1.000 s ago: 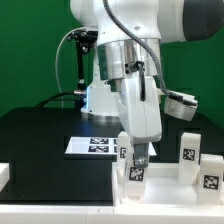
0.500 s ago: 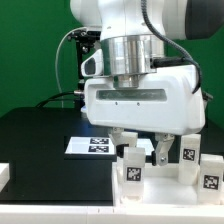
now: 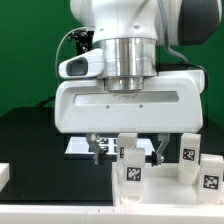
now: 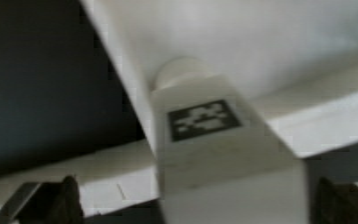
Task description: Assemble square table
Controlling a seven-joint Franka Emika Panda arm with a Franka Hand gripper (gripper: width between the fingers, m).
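Note:
My gripper [image 3: 128, 152] is open, with one finger [image 3: 97, 151] on each side of an upright white leg [image 3: 130, 160] that bears a black-and-white tag. The leg stands on the white square table top [image 3: 165, 192] at the front right. Neither finger touches the leg. In the wrist view the same leg [image 4: 208, 125] rises between my gripper's [image 4: 197, 203] dark fingertips [image 4: 48, 202], over the table top [image 4: 247, 40] and its raised rim. Two more tagged legs [image 3: 188, 151] [image 3: 210, 172] stand to the exterior view's right.
The marker board [image 3: 80, 146] lies on the black table behind the gripper, mostly in view below the hand. A white part [image 3: 4, 172] pokes in at the exterior view's left edge. The arm's base stands at the back.
The hand has turned about its vertical axis, from edge-on to broadside. The jaws have spread wider, and the fingers now straddle the leg.

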